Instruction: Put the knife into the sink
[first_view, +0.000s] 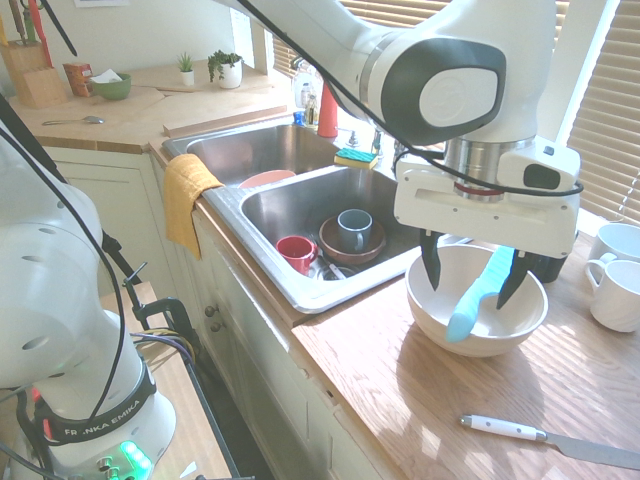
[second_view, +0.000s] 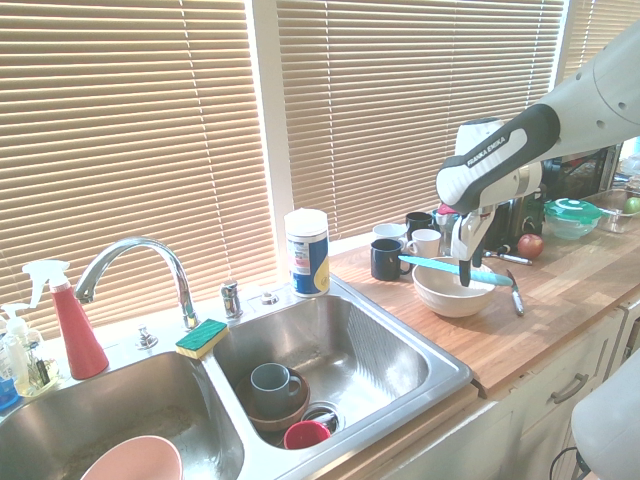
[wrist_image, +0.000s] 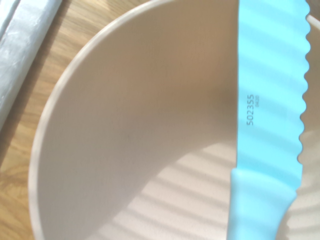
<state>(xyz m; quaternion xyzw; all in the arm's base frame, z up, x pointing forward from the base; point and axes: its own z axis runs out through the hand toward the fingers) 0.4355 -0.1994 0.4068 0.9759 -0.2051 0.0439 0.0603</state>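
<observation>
The end effector hangs, pointing down, right over the white bowl, its two fingers spread wide and gripping nothing. Directly below it, the light turquoise-blue knife rests across the bowl, passing through the space between the fingers; seen from the first exterior view, it runs nearer one finger than the other. The wrist view shows its scalloped edge and small printed digits on the blade. The bowl stands on the wooden tabletop beneath the end effector

Off to one side of the end effector is the steel sink. Its basin nearer the end effector holds a brown bowl, with a grey-blue mug inside it, and a red mug beside them. The basin farther from the end effector holds a pink bowl. A green and yellow sponge sits on the sink between the basins, and a yellow cloth hangs over the front edge, well away from the end effector

On the other side, white mugs stand near the end effector, and a white-handled knife lies on the tabletop, apart from the bowl
</observation>
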